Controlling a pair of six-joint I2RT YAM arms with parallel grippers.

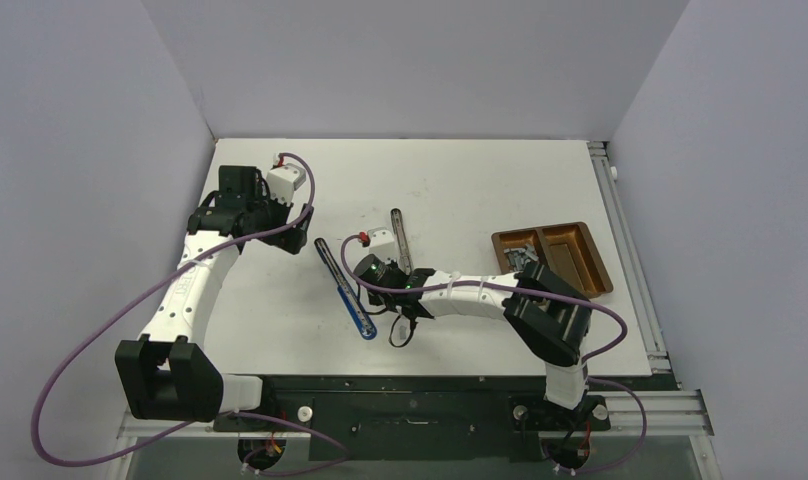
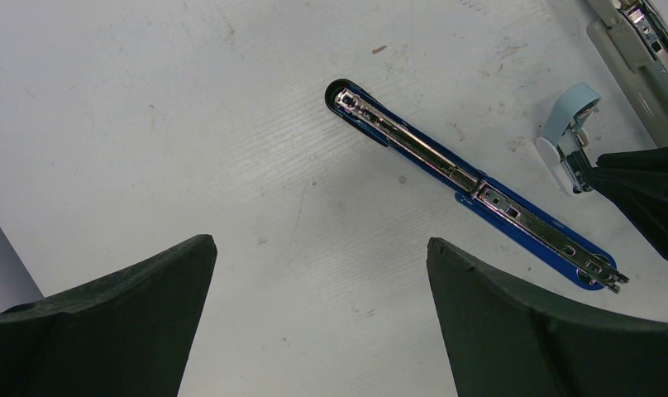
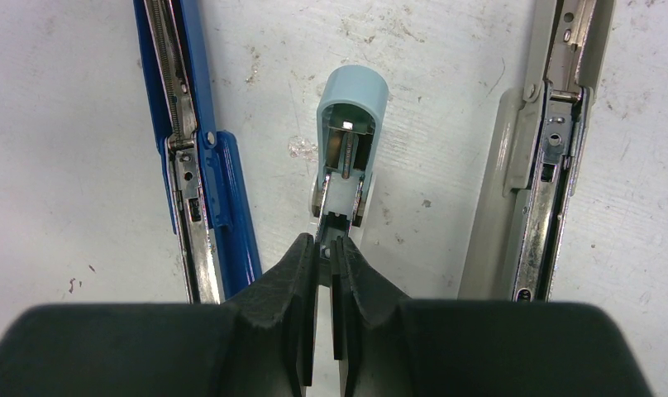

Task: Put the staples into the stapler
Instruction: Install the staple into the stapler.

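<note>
Status: loading stage imo, one strip of staples already brought to the mini stapler. R gripper is closed on a small staple strip, at the open channel of the mini stapler. That's the pale-blue one, cap swung up, metal channel showing inside. It sits on the table btw the blue stapler and the grey stapler, both lying flat and opened out w/ rails exposed. Can't tell from the wrist cam whether the mini's channel already has anything in it.

L gripper is spread wide w/ nothing in it, hovering over the table just off the blue stapler's black-tipped end.

Staples: silvery heap in the left compartment of the brown tray, right side of the table, well apart from all 3 staplers.

Next, as I read it, the strip in R has to be set in the mini's channel. The tray is on R's side. Then I let go of the strip w/ R, in the mini's channel. Strips are tiny, so it needs a fine pinch on one strip only, long axis in line w/ the channel, then slide in. Risk: the mini shifting once R releases.
</note>
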